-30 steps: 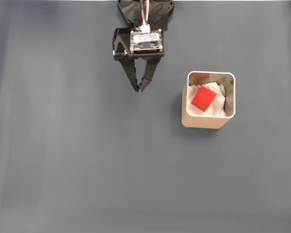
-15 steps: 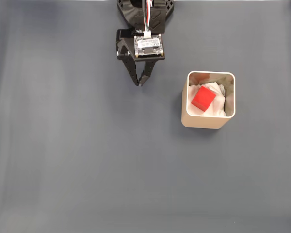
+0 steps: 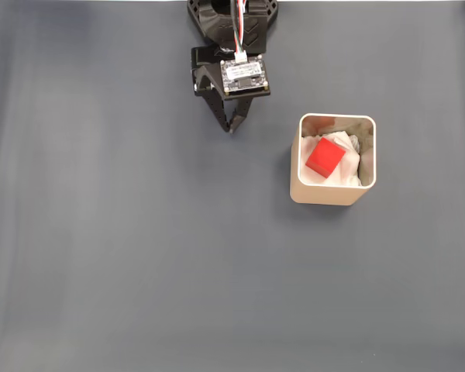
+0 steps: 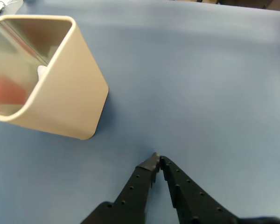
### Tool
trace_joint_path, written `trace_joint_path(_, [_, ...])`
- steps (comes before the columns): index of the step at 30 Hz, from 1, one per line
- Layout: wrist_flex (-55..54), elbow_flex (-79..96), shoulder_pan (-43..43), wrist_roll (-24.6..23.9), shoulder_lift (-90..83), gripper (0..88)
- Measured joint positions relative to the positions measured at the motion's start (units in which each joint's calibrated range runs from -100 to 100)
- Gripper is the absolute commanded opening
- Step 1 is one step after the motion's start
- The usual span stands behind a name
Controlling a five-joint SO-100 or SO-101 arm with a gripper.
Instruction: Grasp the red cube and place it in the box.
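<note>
Resting bright red cube (image 3: 325, 157) on white padding inside beige box (image 3: 332, 193); tool (image 3: 231, 129) closed, empty.

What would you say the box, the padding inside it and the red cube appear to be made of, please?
The box looks like smooth beige plastic: thin walls, rounded corners, and a glossy inner wall that mirrors its contents in the wrist view. The padding seems to be crumpled white tissue or cloth, judging by its irregular folds. The red cube shows flat, evenly coloured matte faces with sharp edges, possibly painted wood or plastic; I cannot tell which.
</note>
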Motion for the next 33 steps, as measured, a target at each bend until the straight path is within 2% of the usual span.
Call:
trace_joint_path(13, [12.02,0.00,-0.23,0.29,0.00,0.1])
trace_joint_path(17, [14.95,0.00,-0.23,-1.27,0.00,0.1])
trace_joint_path(22, [16.49,0.00,-0.23,-4.00,-0.09,0.1])
trace_joint_path(33, [18.03,0.00,1.20,-4.20,-0.71,0.7])
